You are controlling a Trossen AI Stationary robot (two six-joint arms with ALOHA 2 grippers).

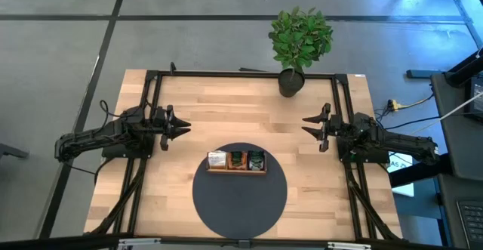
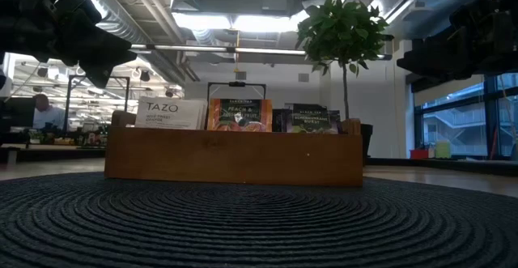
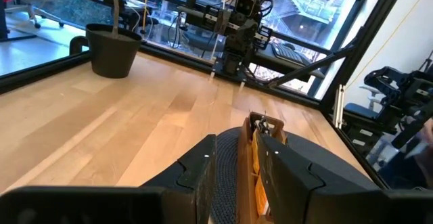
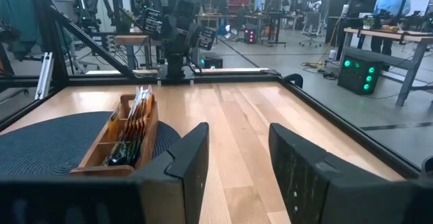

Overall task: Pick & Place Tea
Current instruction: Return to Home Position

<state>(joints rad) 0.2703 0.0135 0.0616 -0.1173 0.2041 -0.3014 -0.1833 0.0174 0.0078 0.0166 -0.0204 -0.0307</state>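
Tea (image 1: 236,158) all stands upright in the wooden organizer (image 1: 236,170): white sachets at the end toward the left arm, orange in the middle, dark ones toward the right arm. The organizer rests on the round dark mat (image 1: 240,205), close to the mat's far edge. The mat lies at the middle of the table's (image 1: 226,103) near edge. No loose sachets seen on the wood.

Left gripper (image 1: 183,128) hangs over the table's left side, fingers only a narrow slit apart, nothing in them. Right gripper (image 1: 308,126) mirrors it on the right side, fingers part open, empty. Both are well apart from the organizer.

Judgement: placing looks done and the step in hand is parking the arms. The next move likely calls only for drawing each arm toward its own side edge — no grasp needed.

Room: bare wood between the grippers. The plant pot (image 1: 290,82) at the far edge is the only obstacle, well clear of both.
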